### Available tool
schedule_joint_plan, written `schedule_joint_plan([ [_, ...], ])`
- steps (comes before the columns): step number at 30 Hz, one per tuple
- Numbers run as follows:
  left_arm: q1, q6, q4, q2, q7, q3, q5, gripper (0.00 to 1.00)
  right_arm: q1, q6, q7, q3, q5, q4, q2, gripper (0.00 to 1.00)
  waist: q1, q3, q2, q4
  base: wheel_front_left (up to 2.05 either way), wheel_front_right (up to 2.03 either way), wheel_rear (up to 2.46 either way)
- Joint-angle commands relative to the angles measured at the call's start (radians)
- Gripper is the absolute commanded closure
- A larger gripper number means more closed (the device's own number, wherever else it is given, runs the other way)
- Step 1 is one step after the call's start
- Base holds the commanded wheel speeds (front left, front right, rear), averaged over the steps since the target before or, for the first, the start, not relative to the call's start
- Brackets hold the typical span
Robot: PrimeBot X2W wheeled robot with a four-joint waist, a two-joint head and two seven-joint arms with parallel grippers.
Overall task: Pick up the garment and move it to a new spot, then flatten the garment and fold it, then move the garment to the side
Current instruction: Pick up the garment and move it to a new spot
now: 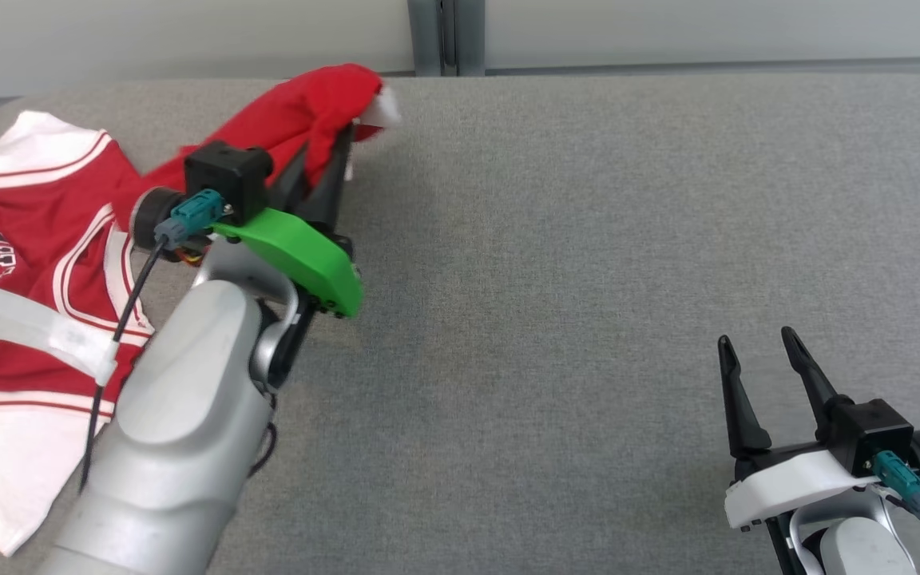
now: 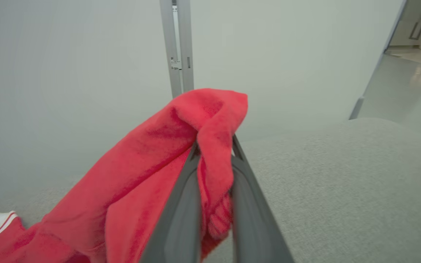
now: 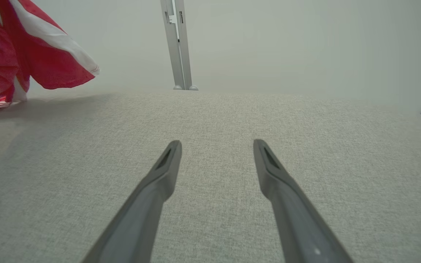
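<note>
The garment (image 1: 21, 239) is a red jersey with white trim, spread over the left end of the grey table (image 1: 588, 239). One red corner of it is lifted off the surface, pinched between the fingers of my left gripper (image 1: 340, 140), which is shut on it. In the left wrist view the red cloth (image 2: 152, 171) drapes over and between the two dark fingers (image 2: 181, 212). My right gripper (image 1: 759, 351) stands open low at the right, nothing between its fingers (image 3: 159, 182). The right wrist view catches the raised garment (image 3: 38, 54) hanging at its upper left.
A grey post (image 1: 436, 36) stands behind the table's far edge against a pale wall. The grey table surface stretches bare from the middle to the right. A doorway and floor (image 2: 415, 73) show at the far right of the left wrist view.
</note>
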Motion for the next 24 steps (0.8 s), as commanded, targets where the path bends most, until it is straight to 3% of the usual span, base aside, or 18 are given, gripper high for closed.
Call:
schedule_joint_plan([
  [1, 0.039, -0.006, -0.082, -0.016, 0.032, -0.006, -0.032, 1.00, 0.014, 0.000, -0.003, -0.001, 0.006, 0.000, 0.001, 0.00, 0.0000, -0.066, 0.0000, -0.032, 0.00, 0.00, 0.00],
  [8, 0.203, 0.025, -0.553, -0.051, 0.247, -0.065, -0.164, 1.00, 0.017, 0.000, -0.003, -0.005, 0.015, -0.004, 0.006, 0.00, 0.0000, -0.061, 0.0000, -0.151, 0.00, 0.00, 0.00],
  [12, 0.273, 0.068, -0.666, -0.064, 0.356, -0.083, -0.254, 1.00, 0.007, 0.000, -0.003, -0.002, 0.041, -0.004, 0.007, 0.00, 0.0000, -0.041, 0.0000, -0.232, 0.00, 0.00, 0.00],
  [16, 0.330, 0.124, -0.610, -0.067, 0.428, -0.044, -0.364, 1.00, 0.001, 0.000, -0.003, -0.007, 0.066, 0.002, 0.007, 0.00, 0.0000, -0.021, 0.0000, -0.307, 0.00, 0.00, 0.00],
  [19, 0.348, 0.172, -0.469, -0.067, 0.444, 0.038, -0.443, 1.00, -0.003, 0.000, -0.003, -0.005, 0.085, 0.006, 0.007, 0.00, 0.0000, -0.002, 0.0000, -0.357, 0.00, 0.00, 0.00],
  [24, 0.286, 0.241, -0.198, -0.037, 0.352, 0.174, -0.464, 1.00, -0.002, 0.000, -0.003, -0.001, 0.099, 0.011, 0.008, 0.00, 0.0000, 0.019, 0.0000, -0.409, 0.00, 0.00, 0.00],
])
